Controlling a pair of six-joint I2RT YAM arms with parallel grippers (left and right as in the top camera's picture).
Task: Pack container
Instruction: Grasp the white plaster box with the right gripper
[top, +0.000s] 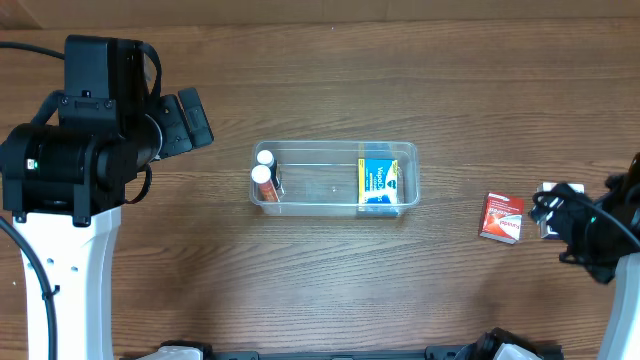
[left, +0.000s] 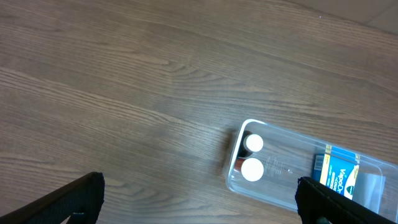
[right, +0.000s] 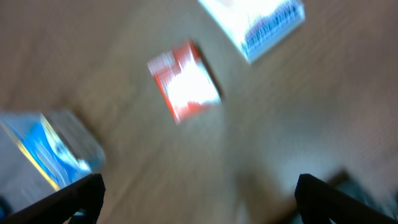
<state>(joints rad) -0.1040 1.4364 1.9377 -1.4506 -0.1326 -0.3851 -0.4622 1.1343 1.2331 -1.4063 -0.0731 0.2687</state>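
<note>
The clear container (top: 335, 152) lies mid-table; it holds two white-capped bottles (top: 263, 174) at its left end and a blue and yellow box (top: 377, 186) at its right end. It also shows in the left wrist view (left: 292, 167) and, blurred, in the right wrist view (right: 81, 134). A red box (top: 501, 217) lies on the table to its right, blurred in the right wrist view (right: 183, 81). My left gripper (left: 199, 205) is open and empty, left of the container. My right gripper (right: 199, 199) is open and empty near the red box.
A white box (right: 258, 25) lies beyond the red box, at the far right of the table (top: 548, 189), partly hidden by my right arm (top: 590, 230). The left arm's forearm is at the left edge.
</note>
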